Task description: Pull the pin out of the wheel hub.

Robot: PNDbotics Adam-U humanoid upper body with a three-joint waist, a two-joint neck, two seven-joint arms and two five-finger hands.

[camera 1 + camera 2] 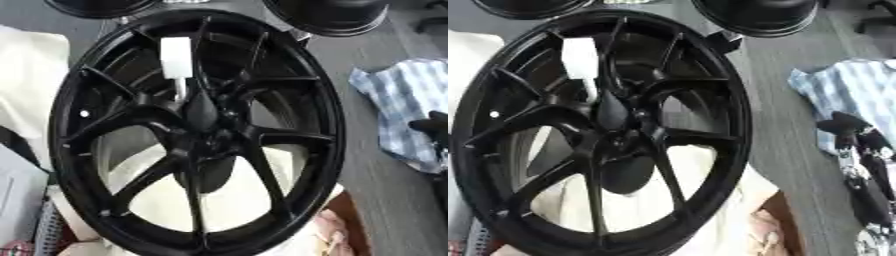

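Pin, with its white handle, stands in the black wheel hub just above the centre, between the upper spokes. I see my right hand at the right edge, well apart from the wheel, beside a striped blue cloth; whether its fingers are curled or relaxed I cannot tell. My left hand is not visible. I think the risk is a slanted pull: the shaft may jam in its hole, or the wheel may tip.
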